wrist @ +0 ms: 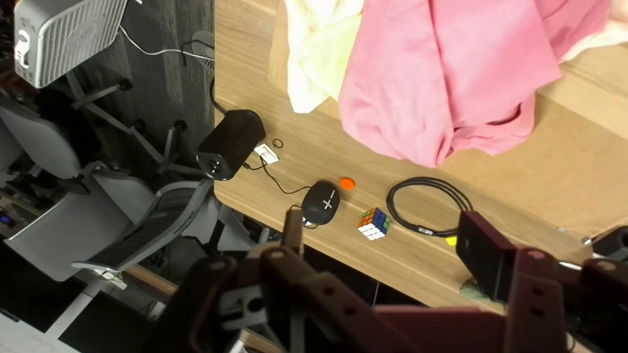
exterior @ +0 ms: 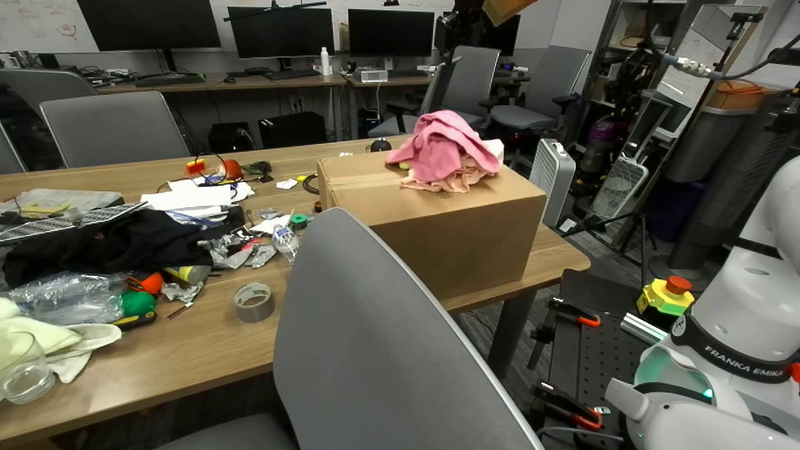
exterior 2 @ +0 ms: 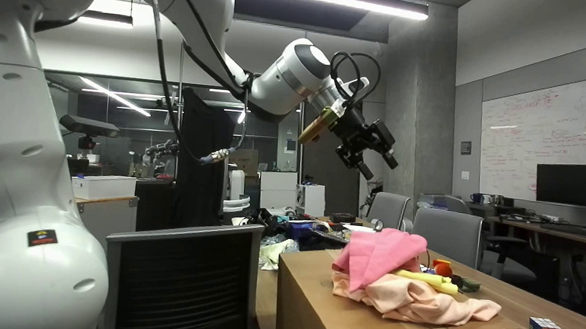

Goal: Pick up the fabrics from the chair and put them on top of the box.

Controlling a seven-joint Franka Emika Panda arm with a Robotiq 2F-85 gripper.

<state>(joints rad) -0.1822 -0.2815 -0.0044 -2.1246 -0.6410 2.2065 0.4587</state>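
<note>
A long wooden desk (exterior: 206, 350) is stretching through both exterior views, while the wrist view is taking in only part of it. A white robot arm (exterior 2: 20, 125) is arching high over the scene in an exterior view, and its black "FRANKA EMIKA" band (exterior: 744, 362) is showing in an exterior view alone. A grey chair (exterior: 387, 350) is standing beside the desk, its back partly covering a cardboard box (exterior: 462, 250). The box is sitting on the desk and bearing the fabrics (exterior: 447, 150) on its top. A pink cloth (exterior 2: 383, 254) is lying heaped over a peach cloth (exterior 2: 413, 302), and a yellow cloth (exterior 2: 434, 282) is poking out between them, most plainly in an exterior view. Above the pile, the claw (exterior 2: 380, 168) is hanging clear of the fabrics, its fingers (wrist: 483, 255) standing well apart in the wrist view. A yellow block with a red button (exterior: 667, 300) and a roll of grey tape (exterior: 256, 311) are appearing only in an exterior view. The wrist view is showing whole a black rounded device (wrist: 320, 202) that the frame edge is cutting in an exterior view. Near it, a puzzle cube (wrist: 374, 223) and an orange disc (wrist: 347, 183) are resting on the desk.
</note>
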